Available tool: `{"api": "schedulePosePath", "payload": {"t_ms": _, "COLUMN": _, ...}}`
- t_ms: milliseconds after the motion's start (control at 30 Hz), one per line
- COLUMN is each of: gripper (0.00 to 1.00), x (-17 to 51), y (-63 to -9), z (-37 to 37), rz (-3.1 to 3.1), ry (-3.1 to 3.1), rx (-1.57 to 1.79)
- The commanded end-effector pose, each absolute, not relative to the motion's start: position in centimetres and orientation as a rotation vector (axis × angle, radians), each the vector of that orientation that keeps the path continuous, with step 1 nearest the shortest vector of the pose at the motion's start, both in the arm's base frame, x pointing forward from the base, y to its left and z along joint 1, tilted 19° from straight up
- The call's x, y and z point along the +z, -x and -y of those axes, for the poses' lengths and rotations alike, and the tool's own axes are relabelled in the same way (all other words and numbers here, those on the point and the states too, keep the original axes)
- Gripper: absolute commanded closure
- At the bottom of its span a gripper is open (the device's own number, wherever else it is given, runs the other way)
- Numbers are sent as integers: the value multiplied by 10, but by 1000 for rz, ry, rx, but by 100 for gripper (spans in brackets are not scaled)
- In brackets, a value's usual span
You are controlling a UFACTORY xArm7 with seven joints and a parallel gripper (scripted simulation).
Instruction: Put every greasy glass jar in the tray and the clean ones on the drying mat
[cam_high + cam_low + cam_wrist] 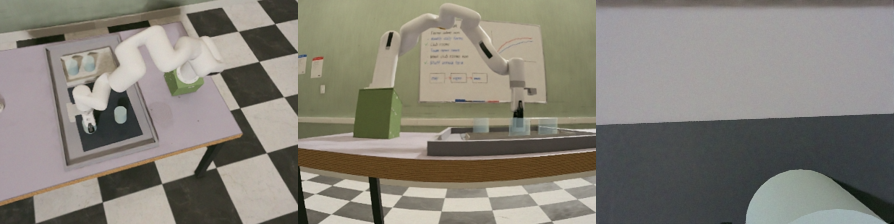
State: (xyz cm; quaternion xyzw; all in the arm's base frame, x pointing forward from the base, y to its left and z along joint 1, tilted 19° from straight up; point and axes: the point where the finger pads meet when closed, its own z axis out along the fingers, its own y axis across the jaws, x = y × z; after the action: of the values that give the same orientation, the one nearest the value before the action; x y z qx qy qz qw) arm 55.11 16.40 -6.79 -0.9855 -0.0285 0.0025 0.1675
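Observation:
My gripper points down at a glass jar on the left part of the dark mat. Its fingers are shut, low at that jar; whether they touch it cannot be told. Another pale jar stands upright to the right on the mat. Two bluish jars stand in the beige tray behind the mat. In the wrist view a pale jar shows at the bottom, right of centre; which one cannot be told. Grease is not visible on any jar.
A grey raised rim surrounds the mat and tray. The small pale square is the arm's wrist camera, above the mat's left edge. The arm's green base block stands on the table, right of the rim in the top view.

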Motion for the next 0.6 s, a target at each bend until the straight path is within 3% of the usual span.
{"api": "schedulePosePath", "payload": {"t_ms": 0, "gripper": 19, "x": -65, "y": -554, "z": -163, "rz": 79, "ry": 2804, "rx": -2}}
{"api": "schedulePosePath", "payload": {"t_ms": 567, "gripper": 22, "x": -65, "y": -554, "z": -163, "rz": 79, "ry": 2804, "rx": -2}}
